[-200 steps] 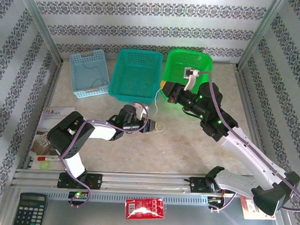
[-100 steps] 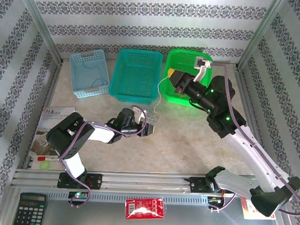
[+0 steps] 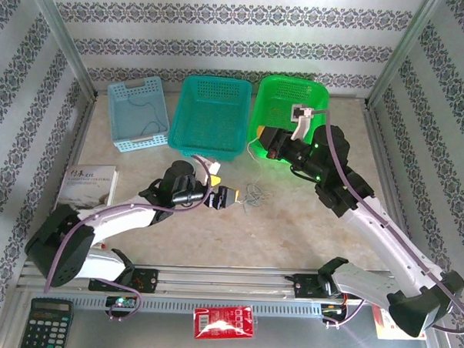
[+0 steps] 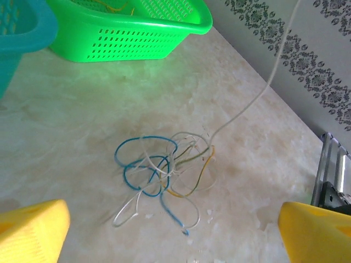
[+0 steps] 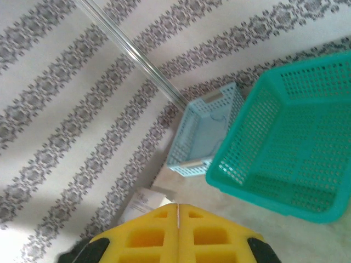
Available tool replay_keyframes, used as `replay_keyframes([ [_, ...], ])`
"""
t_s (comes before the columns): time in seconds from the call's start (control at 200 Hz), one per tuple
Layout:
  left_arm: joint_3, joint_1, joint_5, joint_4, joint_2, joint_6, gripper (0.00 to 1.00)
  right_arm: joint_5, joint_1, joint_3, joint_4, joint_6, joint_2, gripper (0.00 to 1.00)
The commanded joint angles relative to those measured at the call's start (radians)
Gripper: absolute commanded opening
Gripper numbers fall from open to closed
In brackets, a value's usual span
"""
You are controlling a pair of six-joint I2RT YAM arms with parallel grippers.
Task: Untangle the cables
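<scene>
The cables point(image 4: 164, 172) lie on the table as a small tangle of blue, yellow-orange and white curly strands, also seen in the top view point(image 3: 254, 194). My left gripper point(image 3: 220, 188) sits just left of the tangle, and its yellow pads stand wide open on either side of it point(image 4: 174, 233) with nothing between them. One white strand point(image 4: 258, 93) rises from the tangle toward the upper right. My right gripper point(image 3: 258, 142) hangs above the table at the near left corner of the green basket point(image 3: 290, 107). Its pads point(image 5: 177, 212) are shut on that thin white strand.
Three baskets line the back: light blue point(image 3: 137, 112) with a thin wire inside, teal point(image 3: 210, 115), and green point(image 4: 126, 33) holding a yellow strand. A booklet point(image 3: 89, 183) lies at the left. A calculator point(image 3: 44, 324) and red packet point(image 3: 224, 324) sit past the front rail.
My left gripper opened and let go of the tangle, which now lies on the table, and rose. My right gripper rose over the green basket, then came back down.
</scene>
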Motion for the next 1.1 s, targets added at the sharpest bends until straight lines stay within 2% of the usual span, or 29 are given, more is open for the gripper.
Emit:
replay_keyframes([
  [0.0,-0.003,-0.009,-0.013,-0.167,-0.066,0.078,1.00,-0.030,-0.008,-0.017,-0.023,-0.059,-0.018,0.00],
  [0.345,0.205,-0.009,0.014,-0.309,-0.140,0.187,1.00,-0.144,-0.008,0.055,-0.193,-0.225,0.014,0.00],
  [0.645,0.414,-0.009,0.158,-0.377,-0.079,0.235,0.84,-0.181,-0.007,0.070,-0.221,-0.252,0.030,0.00],
  [0.904,0.473,-0.009,0.233,-0.375,-0.025,0.241,0.70,-0.200,0.014,0.084,-0.219,-0.245,0.035,0.00],
  [1.099,0.476,-0.010,0.264,-0.328,0.001,0.210,0.64,-0.201,0.026,0.094,-0.213,-0.241,0.038,0.00],
])
